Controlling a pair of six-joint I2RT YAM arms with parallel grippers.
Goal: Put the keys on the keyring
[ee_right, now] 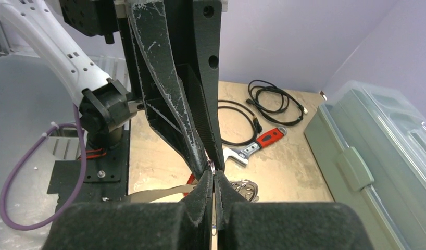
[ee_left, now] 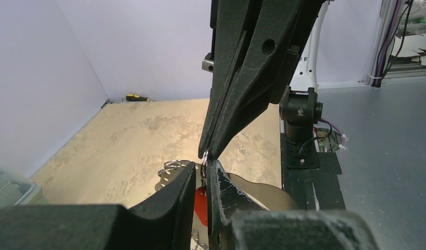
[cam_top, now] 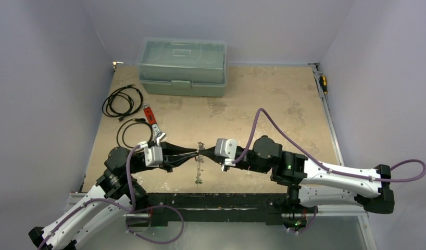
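Note:
The keyring (cam_top: 199,165) hangs edge-on above the table between my two grippers. Keys dangle from its lower end (cam_top: 199,180). My left gripper (cam_top: 194,154) and right gripper (cam_top: 204,158) meet tip to tip, the right shut on the ring and the left slightly open around it. In the left wrist view the thin shiny ring (ee_left: 204,158) runs between my left gripper (ee_left: 202,165) fingers, with a red key head (ee_left: 201,200) and silver keys (ee_left: 168,174) below. In the right wrist view my right gripper (ee_right: 213,174) is closed tight, with silver keys (ee_right: 247,187) behind it.
A red-handled wrench (cam_top: 151,122) and two coiled black cables (cam_top: 122,101) lie at the left. A grey-green lidded box (cam_top: 182,66) stands at the back. A yellow-handled screwdriver (cam_top: 323,83) lies at the right edge. The arm bases sit along the near edge.

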